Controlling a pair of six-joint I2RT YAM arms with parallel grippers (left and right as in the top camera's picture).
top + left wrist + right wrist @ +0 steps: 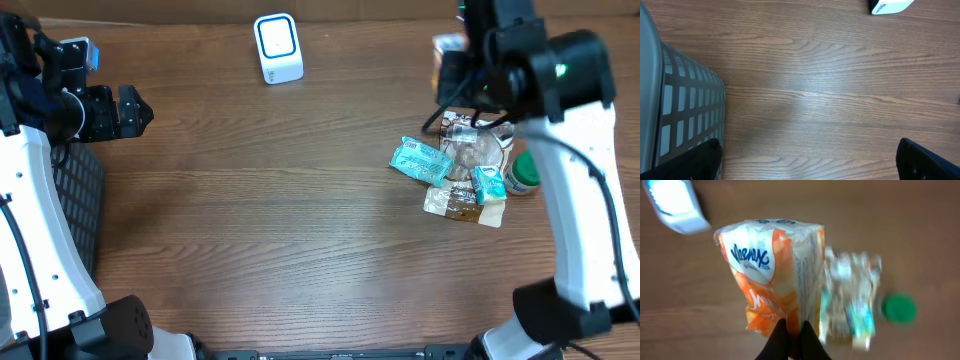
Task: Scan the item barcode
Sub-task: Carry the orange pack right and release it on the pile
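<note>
My right gripper (pixel 792 336) is shut on the lower edge of an orange and white Kleenex tissue pack (pixel 772 270), holding it above the table. In the overhead view a corner of the pack (pixel 446 46) peeks out just left of the right gripper near the top. The white barcode scanner (pixel 277 47) with a blue-lit face stands at the far middle of the table, and it is blurred at the top left of the right wrist view (pixel 675 205). At the left my left gripper (pixel 135 112) is wide open and empty, its fingertips (pixel 705 160) over bare wood.
A pile of packets (pixel 455 170) lies on the table under the right arm, with a green-capped item (pixel 522 178) beside it. A dark mesh basket (pixel 680 105) stands at the left edge, close to the left gripper. The scanner's corner (pixel 890 6) shows at the top of the left wrist view.
</note>
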